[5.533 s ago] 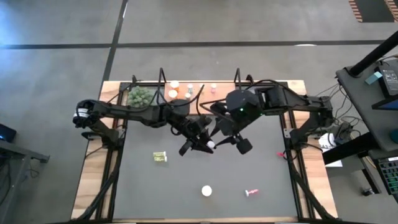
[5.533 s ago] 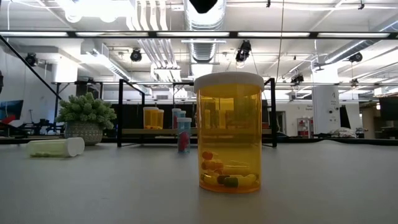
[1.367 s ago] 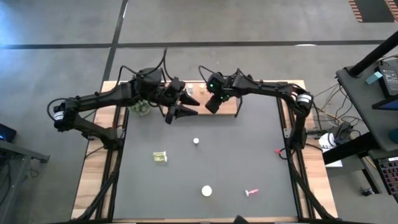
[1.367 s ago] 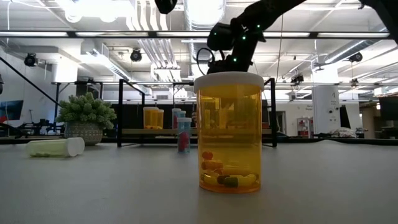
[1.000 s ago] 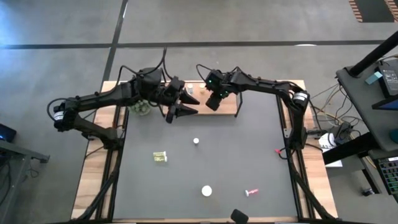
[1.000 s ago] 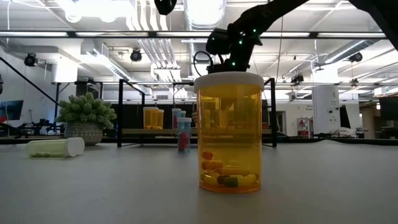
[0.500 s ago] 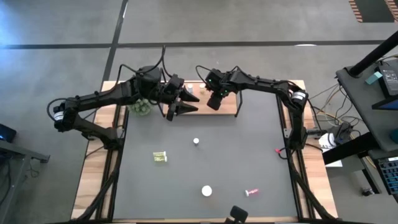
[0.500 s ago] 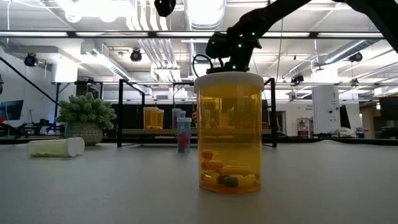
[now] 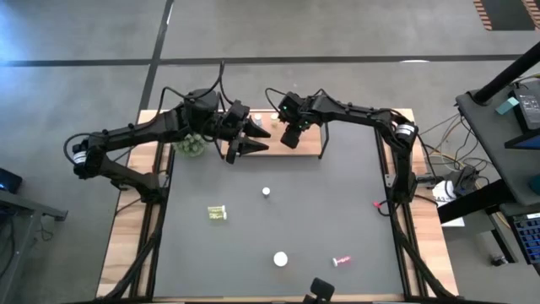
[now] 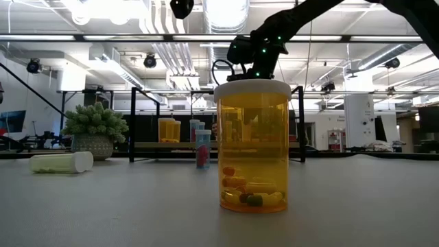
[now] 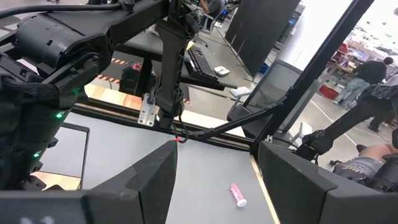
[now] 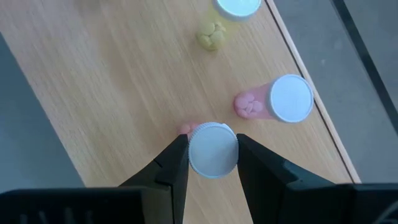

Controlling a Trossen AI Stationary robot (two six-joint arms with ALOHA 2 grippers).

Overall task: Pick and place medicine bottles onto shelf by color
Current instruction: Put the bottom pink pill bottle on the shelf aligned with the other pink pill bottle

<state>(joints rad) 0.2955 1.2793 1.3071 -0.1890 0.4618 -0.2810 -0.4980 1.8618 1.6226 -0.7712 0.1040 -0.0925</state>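
My right gripper [image 12: 212,140] hangs over the light wooden shelf [image 12: 112,93] at the table's far edge, shut on a pink medicine bottle [image 12: 186,129] that stands there. A second pink bottle [image 12: 280,101] and a yellowish one [image 12: 211,34] stand on their bases on the same board. My left gripper [image 9: 243,150] is held up just left of the right gripper [image 9: 291,135], open with nothing between its fingers [image 11: 155,180]. In the low view the big orange bottle [image 10: 252,144] hides the right gripper. My right gripper pinches the pink bottle's white cap [image 12: 196,152] between its two fingers, one on each side of the cap. The fingers come slanting down from above. The bottle stands upright; whether its base is on the shelf, I cannot tell.
On the dark mat a yellow-green bottle [image 9: 218,213] and a pink one [image 9: 341,261] lie on their sides, and two white-capped bottles [image 9: 266,192] [image 9: 279,259] stand upright. A green plant ball [image 9: 191,145] sits left of the shelf. A dark object [image 9: 319,290] shows at the near edge.
Both grippers have moved, the right one coming down to the pink bottle's cap over the shelf. The dark object at the table's near edge has come a little farther into view.
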